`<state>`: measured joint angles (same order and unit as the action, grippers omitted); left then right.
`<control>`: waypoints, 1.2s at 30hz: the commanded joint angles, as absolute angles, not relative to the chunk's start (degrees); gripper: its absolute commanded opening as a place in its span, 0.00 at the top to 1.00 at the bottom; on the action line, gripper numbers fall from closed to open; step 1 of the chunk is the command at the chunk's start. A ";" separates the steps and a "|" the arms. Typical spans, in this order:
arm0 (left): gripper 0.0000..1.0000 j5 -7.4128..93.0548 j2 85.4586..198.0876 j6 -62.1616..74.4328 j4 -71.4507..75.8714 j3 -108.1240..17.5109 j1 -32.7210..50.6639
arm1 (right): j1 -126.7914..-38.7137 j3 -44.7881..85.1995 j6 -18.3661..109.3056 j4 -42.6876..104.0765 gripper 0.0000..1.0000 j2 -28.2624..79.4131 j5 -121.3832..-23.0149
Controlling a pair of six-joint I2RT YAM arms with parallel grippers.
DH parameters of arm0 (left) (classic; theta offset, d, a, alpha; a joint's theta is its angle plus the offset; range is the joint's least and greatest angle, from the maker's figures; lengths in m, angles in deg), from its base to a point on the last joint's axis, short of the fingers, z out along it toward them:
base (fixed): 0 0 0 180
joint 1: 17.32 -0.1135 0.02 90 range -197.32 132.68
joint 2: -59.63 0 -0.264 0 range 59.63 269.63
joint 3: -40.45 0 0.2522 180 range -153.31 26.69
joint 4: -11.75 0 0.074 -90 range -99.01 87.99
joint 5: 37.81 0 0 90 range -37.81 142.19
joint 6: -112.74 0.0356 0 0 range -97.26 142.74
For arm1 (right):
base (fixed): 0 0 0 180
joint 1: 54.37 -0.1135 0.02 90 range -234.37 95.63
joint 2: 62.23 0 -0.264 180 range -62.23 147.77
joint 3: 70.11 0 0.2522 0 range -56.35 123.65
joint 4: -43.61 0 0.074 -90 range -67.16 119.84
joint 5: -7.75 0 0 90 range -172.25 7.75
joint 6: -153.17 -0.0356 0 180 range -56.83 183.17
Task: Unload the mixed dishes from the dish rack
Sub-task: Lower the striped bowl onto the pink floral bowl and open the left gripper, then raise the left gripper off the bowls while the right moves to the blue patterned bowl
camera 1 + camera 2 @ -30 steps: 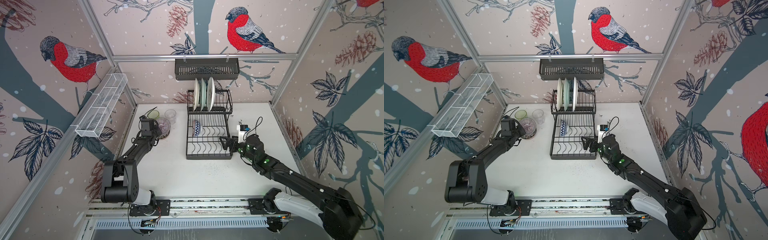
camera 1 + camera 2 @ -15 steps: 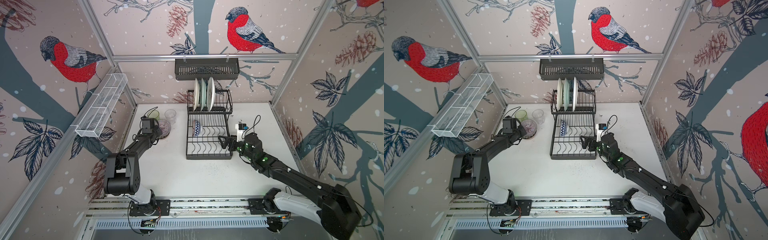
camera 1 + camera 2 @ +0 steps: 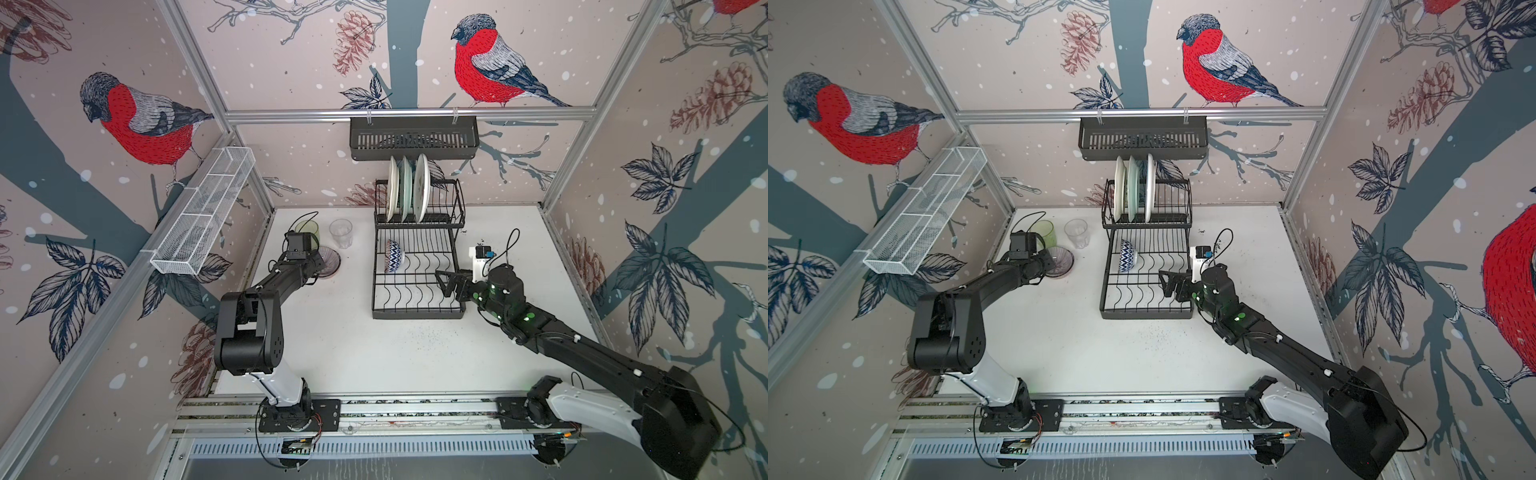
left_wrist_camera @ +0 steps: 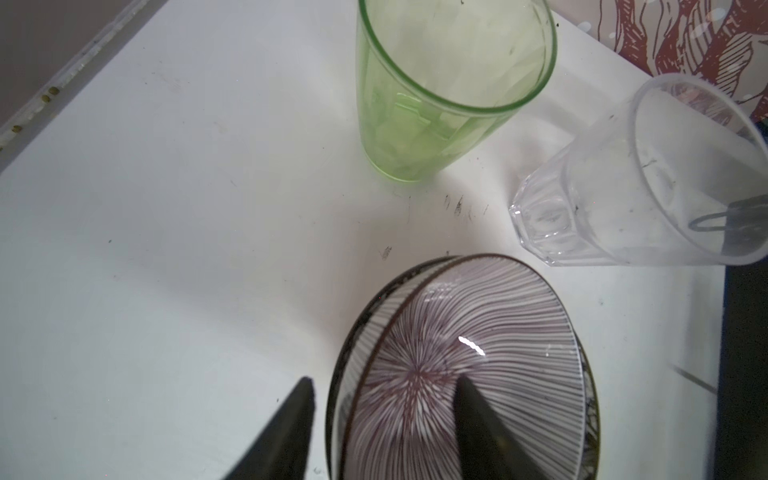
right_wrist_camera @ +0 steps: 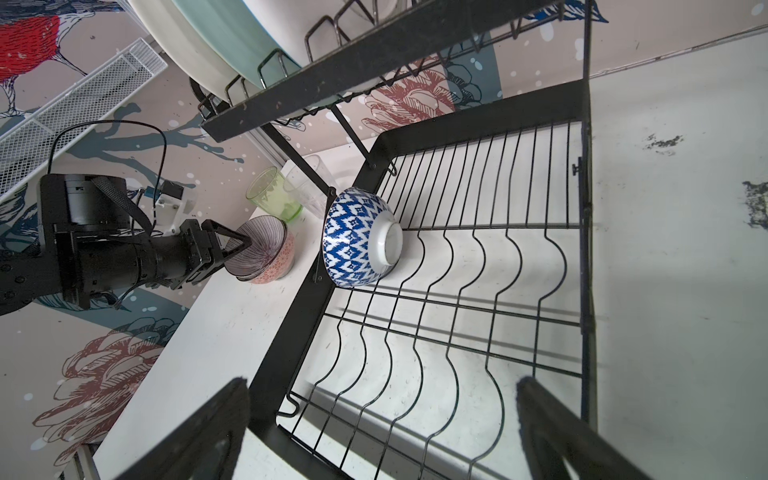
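3 plates [image 3: 421, 187], 3 bowls [image 3: 394, 255], 2 tumblers [image 3: 340, 232], 1 dish rack [image 3: 415, 314], 2 baskets [image 3: 413, 137] (blk, wht).

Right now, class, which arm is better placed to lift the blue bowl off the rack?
Right: the right gripper, open, hovers over the rack, pointing at the blue bowl. The left gripper is off to the side, open astride the rim of the striped bowl.

Up on the back rail [image 3: 291, 115] hangs a black slotted metal basket [image 3: 413, 137], seen in both top views. Along the left wall, a long white mesh basket [image 3: 203, 216] runs down the frame bar. Red-breasted birds [image 3: 486, 62] and pine cones [image 3: 353, 41] cover the wallpaper. Below, the white table [image 3: 374, 357] carries dark specks [image 3: 419, 332] and smudges [image 5: 665, 143].
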<state>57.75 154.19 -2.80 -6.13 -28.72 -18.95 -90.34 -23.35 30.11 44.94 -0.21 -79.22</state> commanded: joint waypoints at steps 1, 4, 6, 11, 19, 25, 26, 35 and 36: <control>0.07 57.02 152.89 -2.75 -4.88 -28.40 -18.99 | -90.36 -22.78 30.06 46.17 0.00 -0.15 -78.61; 0.03 56.52 151.99 -2.57 -4.49 -27.99 -18.99 | -90.32 -22.38 29.99 46.06 0.01 0.19 -78.38; 0.03 55.94 151.42 -2.66 -4.09 -27.53 -18.97 | -90.34 -22.08 30.03 45.99 0.01 0.51 -78.10; 0.03 51.83 148.83 -2.73 -2.31 -25.59 -18.98 | -90.45 -20.99 30.38 45.65 0.01 1.11 -75.87; 0.03 42.74 139.90 -7.72 9.06 -15.45 -18.85 | -91.48 -20.29 27.48 46.72 0.00 3.02 -76.57; 0.03 38.66 134.85 -11.21 13.37 -11.75 -18.59 | -96.33 -17.21 26.80 45.19 0.01 4.09 -83.17; 0.03 38.42 133.99 -11.18 13.12 -11.60 -18.48 | -96.96 -16.68 27.14 44.52 0.00 4.42 -84.71; 0.03 38.33 124.40 -12.23 12.80 -8.47 -17.27 | -98.31 -14.45 27.86 45.84 0.00 9.31 -83.73; 0.03 38.60 123.77 -12.38 12.44 -8.57 -16.41 | -98.40 -14.05 27.56 45.93 0.01 9.32 -83.63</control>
<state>38.76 125.02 -11.61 10.81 -8.66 -17.31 -98.20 -14.92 27.38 44.08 9.15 -83.66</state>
